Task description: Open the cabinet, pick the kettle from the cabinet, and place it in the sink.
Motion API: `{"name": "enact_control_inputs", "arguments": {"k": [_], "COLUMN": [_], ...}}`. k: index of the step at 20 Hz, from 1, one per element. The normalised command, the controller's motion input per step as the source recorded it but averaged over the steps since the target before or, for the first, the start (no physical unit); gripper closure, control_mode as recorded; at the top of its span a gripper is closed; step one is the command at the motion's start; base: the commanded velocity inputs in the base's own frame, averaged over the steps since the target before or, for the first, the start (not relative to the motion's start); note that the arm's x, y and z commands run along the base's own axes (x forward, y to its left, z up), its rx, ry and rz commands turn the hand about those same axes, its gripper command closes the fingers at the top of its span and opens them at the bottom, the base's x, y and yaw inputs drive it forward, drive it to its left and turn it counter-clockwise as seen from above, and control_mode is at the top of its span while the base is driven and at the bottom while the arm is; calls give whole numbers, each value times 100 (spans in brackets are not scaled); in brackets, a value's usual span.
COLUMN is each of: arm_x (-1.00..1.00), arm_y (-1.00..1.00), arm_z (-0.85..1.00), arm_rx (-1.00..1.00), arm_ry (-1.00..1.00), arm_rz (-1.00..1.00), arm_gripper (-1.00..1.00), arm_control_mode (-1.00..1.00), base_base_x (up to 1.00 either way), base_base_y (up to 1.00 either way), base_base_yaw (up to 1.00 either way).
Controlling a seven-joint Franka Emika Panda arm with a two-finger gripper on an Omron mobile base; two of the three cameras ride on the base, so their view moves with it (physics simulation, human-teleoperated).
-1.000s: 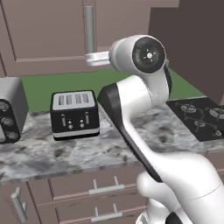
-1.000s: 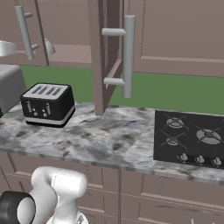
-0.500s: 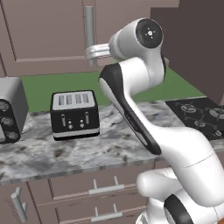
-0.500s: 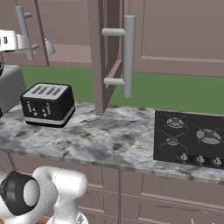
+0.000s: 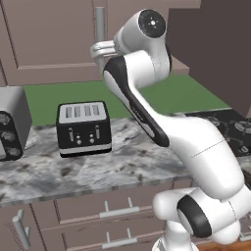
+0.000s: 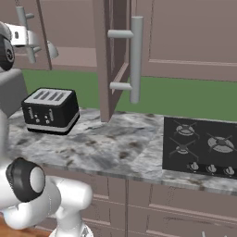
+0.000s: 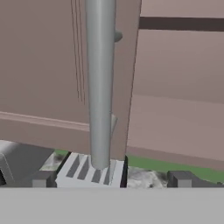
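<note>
The cabinet (image 5: 49, 44) hangs above the counter. Its left door is closed, with a vertical grey bar handle (image 5: 99, 22). Its right door (image 6: 111, 60) stands swung open, its own bar handle (image 6: 135, 60) facing out. My gripper (image 5: 100, 49) is raised at the lower end of the left door's handle (image 6: 21, 23) and is open. In the hand view the handle (image 7: 100, 83) runs straight up just left of centre, with my gripper (image 7: 112, 179) and its two dark fingertips (image 7: 43, 178) spread on either side and not touching it. The kettle partly shows in the cabinet, past the left door's edge; the sink is out of view.
A black and silver toaster (image 5: 82, 128) stands on the grey marbled counter (image 5: 112, 166) under the handle. A grey appliance (image 5: 10, 127) sits at the far left. A black gas hob (image 6: 199, 146) lies at the right. Drawers with horizontal handles (image 5: 115, 212) run under the counter edge.
The arm has lifted and stretched upward and leftward, carrying the open gripper along to the lower end of the left door's handle. Toaster and counter have not moved.
</note>
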Motion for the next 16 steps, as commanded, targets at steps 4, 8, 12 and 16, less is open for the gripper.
{"name": "enact_control_inputs", "arguments": {"k": [4, 8, 12, 16], "arm_x": [45, 41, 40, 36], "arm_y": [28, 24, 15, 1], "arm_z": [0, 0, 0, -1], "arm_rx": [0, 0, 0, 0], "arm_ry": [0, 0, 0, 0], "arm_rz": [0, 0, 0, 0], "arm_gripper": [-100, -100, -100, -100], "arm_control_mode": [-100, -100, -100, -100], "base_base_x": [0, 0, 0, 0], "base_base_y": [0, 0, 0, 0], "base_base_yaw": [0, 0, 0, 0]}}
